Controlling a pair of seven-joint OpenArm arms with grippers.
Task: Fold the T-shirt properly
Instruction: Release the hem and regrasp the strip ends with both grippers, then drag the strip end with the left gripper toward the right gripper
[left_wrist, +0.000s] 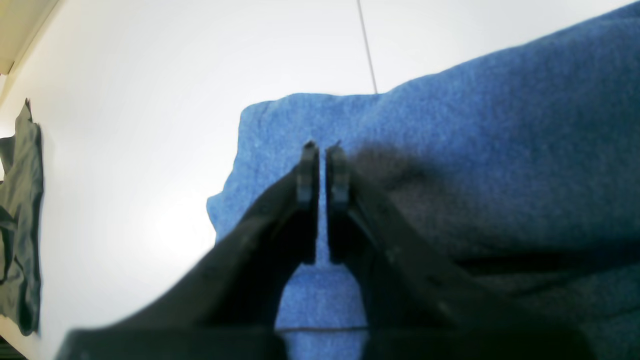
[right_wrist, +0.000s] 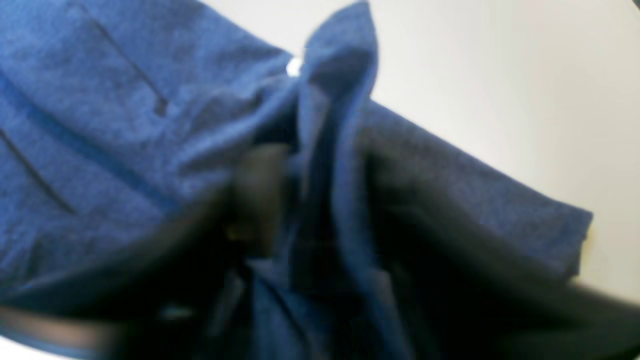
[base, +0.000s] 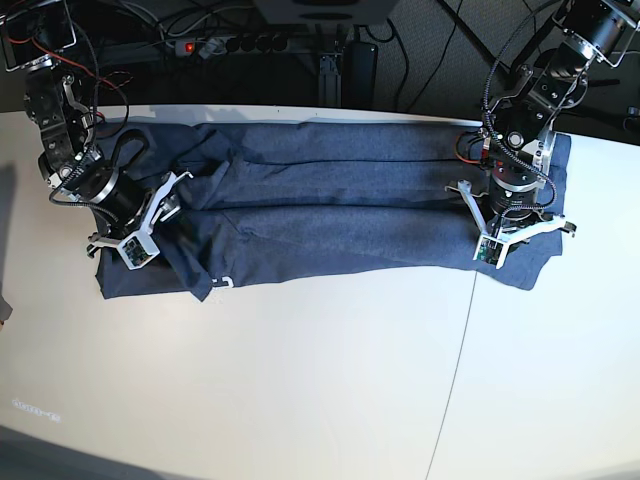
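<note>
Table (base: 300, 380): white, with a seam running down its right half in the base view. No containers are present.

T-shirt (base: 330, 225): blue-grey, spread across the far part of the table, long axis running left to right between the two arms. It lies in long lengthwise folds. The end near the right arm is bunched and rumpled; the end near the left arm lies flatter, with a corner reaching toward the near edge.

Dark cloth (left_wrist: 20, 215): a second piece, lying well apart at the table edge, seen from the left wrist only.

Left gripper (left_wrist: 322, 150): fingers nearly together, a thin slit between them, nothing seen in that slit. It is well above the shirt's end, tips pointing toward the shirt's edge; the fabric lies directly beneath and ahead.

Right gripper (right_wrist: 320, 200): blurred. Jaws appear spread, with a raised ridge of shirt standing between them. Whether the pads touch the cloth cannot be told.

Judgement: each arm is at its own end of the shirt, neither nearer. The next fold would turn on both ends rising together across the long axis.
</note>
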